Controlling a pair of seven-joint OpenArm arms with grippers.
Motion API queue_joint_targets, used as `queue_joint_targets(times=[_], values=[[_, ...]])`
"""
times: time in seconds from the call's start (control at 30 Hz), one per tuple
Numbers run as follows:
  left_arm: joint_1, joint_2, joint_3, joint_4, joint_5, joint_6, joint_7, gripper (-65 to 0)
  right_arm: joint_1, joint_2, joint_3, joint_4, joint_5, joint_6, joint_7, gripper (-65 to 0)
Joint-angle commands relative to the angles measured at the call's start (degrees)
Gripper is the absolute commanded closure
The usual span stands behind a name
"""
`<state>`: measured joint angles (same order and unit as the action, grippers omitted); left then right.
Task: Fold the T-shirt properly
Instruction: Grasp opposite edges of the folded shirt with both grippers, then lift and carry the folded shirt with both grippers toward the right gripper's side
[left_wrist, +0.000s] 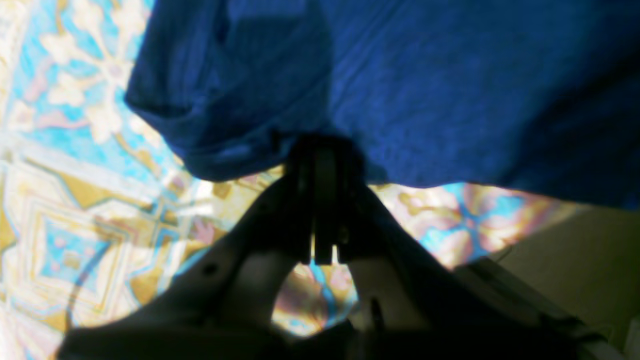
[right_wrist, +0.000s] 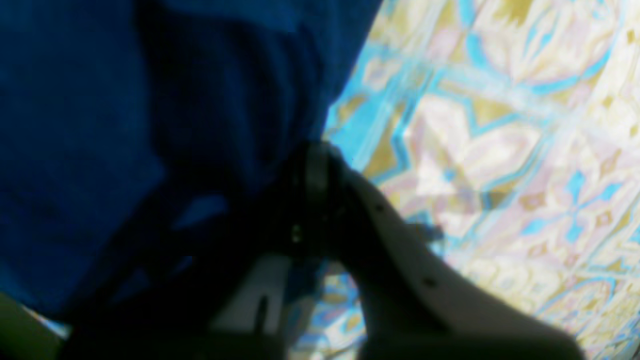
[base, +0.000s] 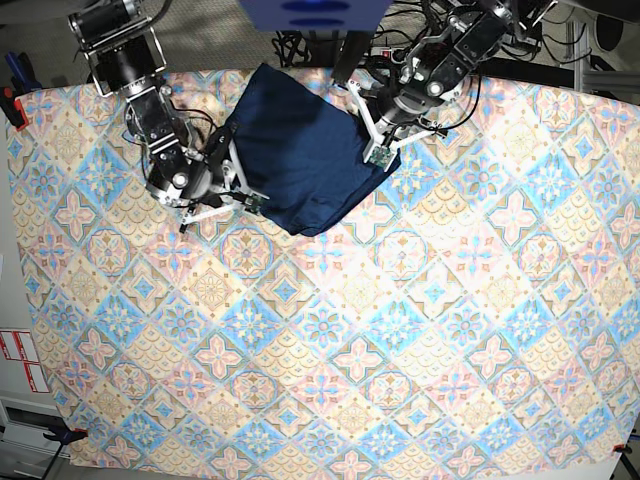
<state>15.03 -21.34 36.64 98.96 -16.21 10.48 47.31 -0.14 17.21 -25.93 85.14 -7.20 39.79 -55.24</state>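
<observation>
Left to right across the base view, with the dark navy blue soft knit T-shirt (base: 300, 150) as the landmark throughout.

Just left of the shirt: right gripper (base: 243, 196), at the garment's lower left edge. Jaws clenched together in the right wrist view (right_wrist: 312, 165), dark cloth bunched against them; grasping the navy fabric, by the look of it, though blur hides the exact pinch.

Centre: the shirt itself, already gathered into a compact slanted shape near the far edge of the pastel tile-print cloth (base: 330, 330) covering the table. Lying partly lifted between the two arms, lowest corner pointing toward the near side.

Just right of the shirt: left gripper (base: 380, 150), at the garment's right edge. In the left wrist view, jaws closed tight (left_wrist: 322, 150) on the hem, fabric draping away above and a rolled fold hanging off to one side.

Handling, as a judgement: light, limp, no stiffness at all; sags and wrinkles wherever unsupported. Knit surface likely grippy rather than slippery, so thin pinches hold. Not fragile, but stretchy, so uneven pulling skews the fold. Best taken at doubled edges or corners, both sides level, layers caught together; a single-layer pinch risks the fold peeling open.
</observation>
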Motion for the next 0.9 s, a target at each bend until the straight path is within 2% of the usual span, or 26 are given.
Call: queue_joint_targets(times=[0.0,0.2,0.4,0.7,0.87], values=[[-1.00,0.11,-0.20,0.60,0.25,0.03,-1.02,0.0,-0.17,1.21,0.22,1.23,-0.31,0.21,-1.15,-0.2],[-5.49,2.05,-0.20,-2.30,0.34,0.03,-1.02,0.0,-3.86,3.14,0.22,5.63,-0.31,0.21,-1.15,-0.2],[-11.03,6.62,-0.12,-7.57,0.34,-0.06,-1.02,0.0,-7.11,3.84,0.39,10.64,-0.31,0.21,-1.15,-0.2],[-17.09,11.28,-0.12,-10.12,0.34,-0.06,-1.02,0.0,-11.68,3.75,13.76,18.64,-0.31,0.21,-1.24,-0.2],[-18.15,11.63,-0.29,-10.74,0.25,0.03,-1.02,0.0,-15.11,3.75,16.75,24.44,-0.14,0.21,-1.24,-0.2]])
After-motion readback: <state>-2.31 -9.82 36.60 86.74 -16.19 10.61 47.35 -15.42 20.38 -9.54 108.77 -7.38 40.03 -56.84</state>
